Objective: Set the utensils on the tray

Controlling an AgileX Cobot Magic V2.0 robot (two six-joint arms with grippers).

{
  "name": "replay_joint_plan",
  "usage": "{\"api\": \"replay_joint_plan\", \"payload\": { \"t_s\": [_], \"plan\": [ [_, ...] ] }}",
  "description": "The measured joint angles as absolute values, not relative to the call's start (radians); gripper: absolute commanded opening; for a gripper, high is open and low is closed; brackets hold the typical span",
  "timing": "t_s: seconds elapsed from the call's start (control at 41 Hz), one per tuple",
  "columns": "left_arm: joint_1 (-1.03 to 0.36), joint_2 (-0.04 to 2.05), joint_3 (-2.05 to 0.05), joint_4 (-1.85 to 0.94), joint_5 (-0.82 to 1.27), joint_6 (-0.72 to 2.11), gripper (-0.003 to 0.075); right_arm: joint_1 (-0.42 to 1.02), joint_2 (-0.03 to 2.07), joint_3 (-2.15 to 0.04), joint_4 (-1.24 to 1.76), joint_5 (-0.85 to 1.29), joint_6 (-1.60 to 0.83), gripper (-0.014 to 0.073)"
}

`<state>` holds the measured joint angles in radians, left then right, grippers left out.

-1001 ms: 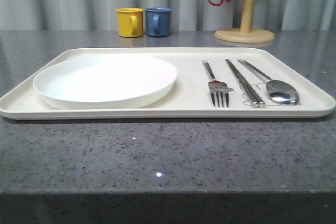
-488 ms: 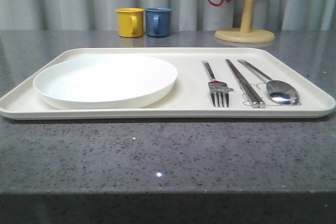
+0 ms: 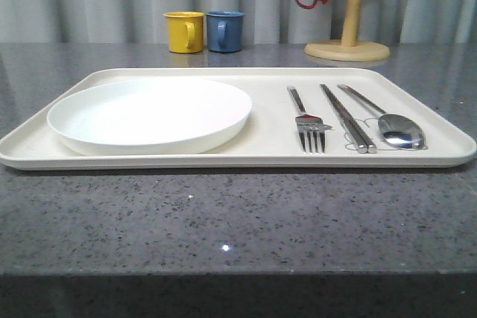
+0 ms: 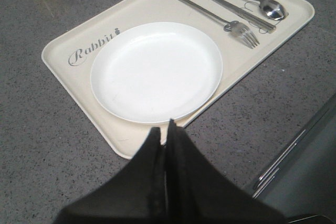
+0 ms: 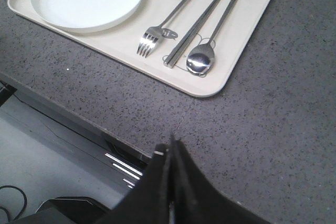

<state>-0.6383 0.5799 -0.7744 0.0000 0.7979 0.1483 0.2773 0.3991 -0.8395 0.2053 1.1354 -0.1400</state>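
Left gripper (image 4: 167, 129) and right gripper (image 5: 171, 148) jaws closed.

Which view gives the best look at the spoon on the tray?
The right wrist view: the spoon lies unobstructed from above, bowl and handle in full, beside the chopsticks on the tray. The front view shows it low and foreshortened. The left wrist view has it small, at the tray's far end.

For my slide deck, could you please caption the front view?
White plate, fork, chopsticks and spoon lie on the cream tray.
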Motion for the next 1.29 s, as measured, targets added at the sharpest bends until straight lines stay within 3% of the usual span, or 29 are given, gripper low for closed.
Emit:
{"api": "replay_joint_plan", "payload": {
  "t_s": [0.464, 0.781, 1.294],
  "plan": [
    [-0.265, 0.189, -0.31, 0.0, 0.35, 0.148, -0.0018, 0.277, 0.399, -0.84, 0.205, 1.138, -0.14, -0.0068],
    [-0.105, 0.024, 0.003, -0.08, 0.134, 0.148, -0.0018, 0.277, 0.399, -0.84, 0.205, 1.138, -0.14, -0.0068],
    [-0.064, -0.007, 0.01, -0.09, 0.046, 0.148, -0.0018, 0.277, 0.399, -0.84, 0.205, 1.139, -0.14, -0.0068]
  ]
}}
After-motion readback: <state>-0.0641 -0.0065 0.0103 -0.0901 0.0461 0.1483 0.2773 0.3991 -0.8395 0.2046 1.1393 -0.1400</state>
